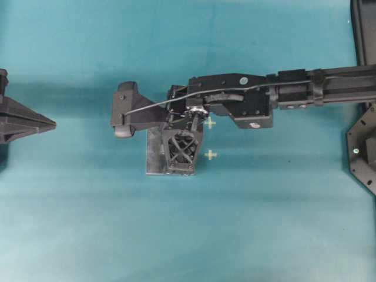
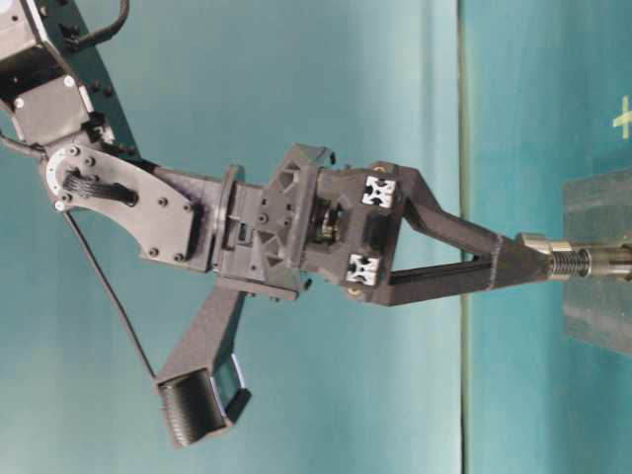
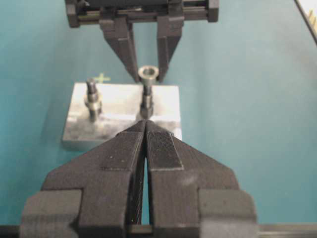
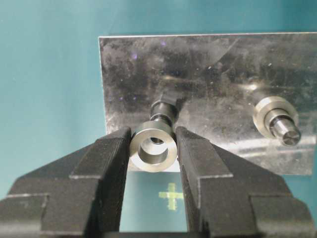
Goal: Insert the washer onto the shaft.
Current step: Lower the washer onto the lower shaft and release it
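My right gripper (image 4: 153, 134) is shut on the washer (image 4: 153, 147), a silver ring pinched by its rim between the two black fingers. The washer hangs just above the top of a dark shaft (image 4: 164, 111) that stands on the metal plate (image 4: 208, 64). The left wrist view has the washer (image 3: 148, 74) over that shaft (image 3: 146, 101), with the right gripper (image 3: 147, 77) reaching down on it from behind. At table level the washer (image 2: 539, 257) sits at the fingertips, close to the shaft (image 2: 575, 265). My left gripper (image 3: 145, 122) is shut and empty, short of the plate (image 3: 119, 106); overhead it (image 1: 51, 124) is far left.
A second shaft (image 4: 280, 119) with a silver ring on it stands on the same plate, beside the first. Two green crosses (image 1: 210, 123) are marked on the teal cloth just right of the plate (image 1: 155, 155). Dark equipment (image 1: 364, 147) borders the right edge.
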